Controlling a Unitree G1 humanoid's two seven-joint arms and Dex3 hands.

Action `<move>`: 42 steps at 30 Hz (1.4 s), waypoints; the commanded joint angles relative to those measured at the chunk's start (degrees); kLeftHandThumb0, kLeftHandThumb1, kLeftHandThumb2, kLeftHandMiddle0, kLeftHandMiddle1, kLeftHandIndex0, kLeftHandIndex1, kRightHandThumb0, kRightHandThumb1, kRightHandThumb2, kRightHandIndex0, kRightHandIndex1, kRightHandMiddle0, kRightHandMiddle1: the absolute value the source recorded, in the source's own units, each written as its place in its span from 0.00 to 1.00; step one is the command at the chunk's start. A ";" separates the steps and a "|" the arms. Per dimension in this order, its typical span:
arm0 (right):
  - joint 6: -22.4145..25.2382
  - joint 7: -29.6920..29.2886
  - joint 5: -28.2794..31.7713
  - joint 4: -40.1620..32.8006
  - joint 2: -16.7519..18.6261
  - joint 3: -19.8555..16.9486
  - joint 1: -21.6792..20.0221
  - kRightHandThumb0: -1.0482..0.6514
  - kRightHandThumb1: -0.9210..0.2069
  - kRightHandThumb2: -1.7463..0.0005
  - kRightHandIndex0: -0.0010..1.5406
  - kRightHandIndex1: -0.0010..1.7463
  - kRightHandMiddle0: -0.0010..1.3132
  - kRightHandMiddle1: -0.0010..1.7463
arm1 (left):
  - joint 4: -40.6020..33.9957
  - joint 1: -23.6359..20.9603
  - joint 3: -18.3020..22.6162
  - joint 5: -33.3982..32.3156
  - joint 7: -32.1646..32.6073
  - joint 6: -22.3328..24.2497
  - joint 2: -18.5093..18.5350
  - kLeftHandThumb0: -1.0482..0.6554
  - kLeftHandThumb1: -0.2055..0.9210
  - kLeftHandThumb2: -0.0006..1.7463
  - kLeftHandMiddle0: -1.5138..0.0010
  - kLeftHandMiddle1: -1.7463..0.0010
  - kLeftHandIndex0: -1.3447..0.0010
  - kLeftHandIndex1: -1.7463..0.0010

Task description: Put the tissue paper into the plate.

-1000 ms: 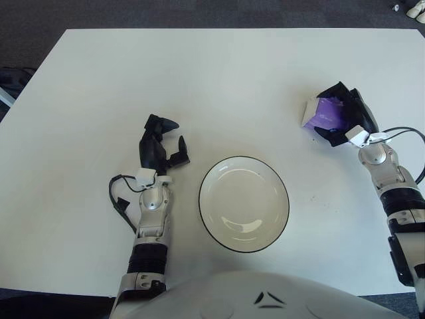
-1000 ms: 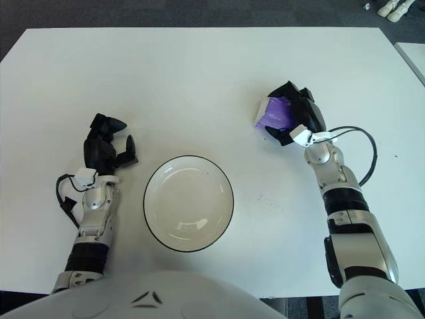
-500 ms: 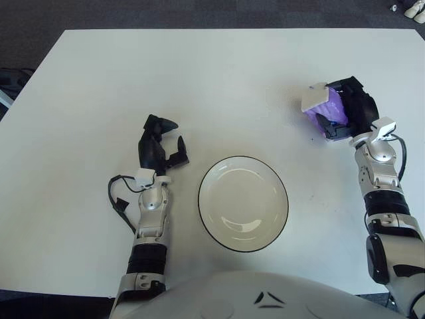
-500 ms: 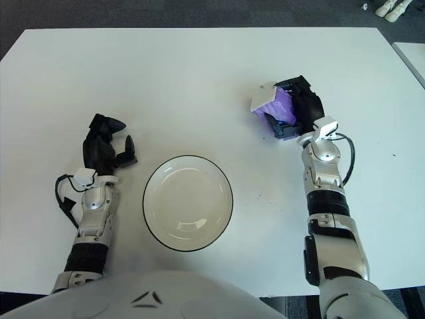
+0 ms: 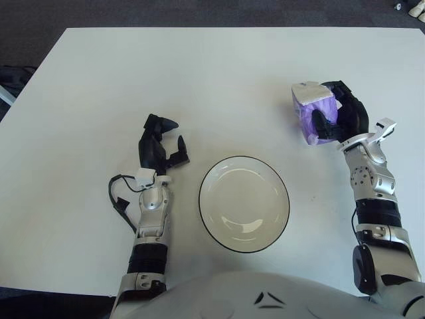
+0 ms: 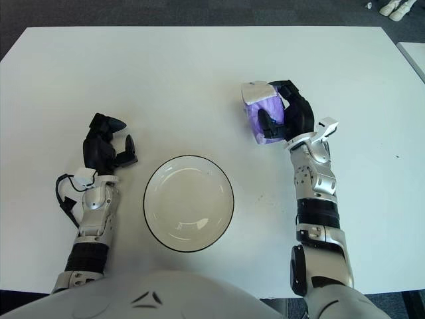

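Observation:
My right hand (image 5: 335, 119) is shut on a purple tissue pack with a white end (image 5: 311, 113). It holds the pack above the table, to the upper right of the plate (image 5: 244, 203). The plate is white with a dark rim, sits at the front centre and has nothing in it. The pack also shows in the right eye view (image 6: 261, 116). My left hand (image 5: 159, 146) rests on the table left of the plate, fingers loosely curled, holding nothing.
The white table (image 5: 199, 80) fills the view, with dark floor beyond its far edge. A black cable (image 5: 119, 199) loops beside my left forearm.
My right hand has lifted the tissue pack off the table and carried it left, towards the plate. The forearm has swung more upright. The left hand has not moved.

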 commanded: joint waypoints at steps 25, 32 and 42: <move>7.68 -1.60 -0.20 -22.79 2.76 1.32 -0.98 0.30 0.68 0.13 0.78 1.00 0.57 1.00 | 8.91 3.86 0.45 -1.50 -0.71 0.42 -0.44 0.61 0.40 0.80 0.59 0.02 0.63 0.00; 7.33 -0.69 -2.68 -30.03 1.85 4.41 0.91 0.28 0.74 0.08 0.84 1.00 0.61 1.00 | 9.20 3.69 0.40 -0.99 -0.37 -0.24 -0.39 0.61 0.39 0.81 0.59 0.02 0.62 0.00; -11.92 4.74 -17.67 -28.52 1.37 10.71 2.80 0.24 0.83 0.01 0.89 1.00 0.68 1.00 | 9.26 3.40 0.58 -0.38 0.49 0.37 -0.60 0.61 0.39 0.80 0.58 0.04 0.63 0.00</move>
